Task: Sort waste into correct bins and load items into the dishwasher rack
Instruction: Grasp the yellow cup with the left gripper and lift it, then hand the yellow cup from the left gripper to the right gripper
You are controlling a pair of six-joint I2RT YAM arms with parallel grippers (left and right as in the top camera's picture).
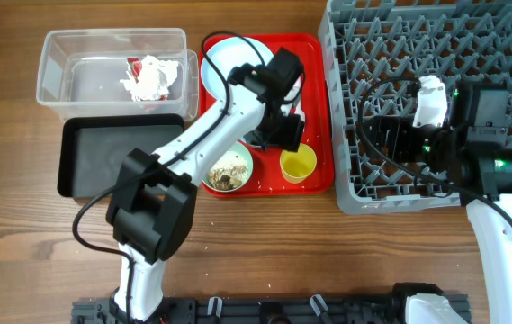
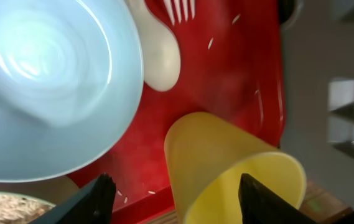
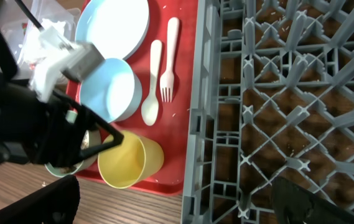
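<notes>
My left gripper (image 1: 281, 135) (image 2: 177, 205) is open, low over the red tray, with its right finger over the small yellow cup's mouth and the left one outside it. The pale blue bowl (image 2: 40, 81), white spoon (image 2: 161, 56) and fork (image 2: 180, 7) lie just beyond it. The pale green bowl (image 1: 249, 160) holds crumbly food scraps (image 1: 229, 171). The pale blue plate (image 1: 224, 63) sits at the tray's back. Crumpled white paper (image 1: 148, 79) with a red wrapper piece lies in the clear tub (image 1: 58, 54). My right gripper (image 1: 386, 135) (image 3: 177, 211) is open and empty over the grey rack (image 1: 399, 45).
The black tray (image 1: 112, 162) stands in front of the clear tub, left of the flat red serving tray (image 1: 314, 90). The right wrist view shows the rack's left wall (image 3: 192, 124) close beside the red tray. Bare wooden table lies along the front.
</notes>
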